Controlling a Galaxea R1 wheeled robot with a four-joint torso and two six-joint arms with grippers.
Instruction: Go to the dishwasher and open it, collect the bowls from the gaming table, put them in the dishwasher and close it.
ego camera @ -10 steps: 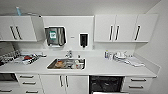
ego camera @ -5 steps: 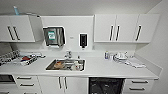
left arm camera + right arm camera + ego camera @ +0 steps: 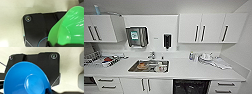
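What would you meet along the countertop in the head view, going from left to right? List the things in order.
Dish rack → red and dark items beside it → sink with the tap behind it → small bottle → white dishes → cloth.

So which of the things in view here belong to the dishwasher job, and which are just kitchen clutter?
Part of the job:
green bowl
blue bowl
dishwasher, its dark opening under the counter

Just lying about:
sink with dishes in it
white cloth
wall cabinets
dish rack
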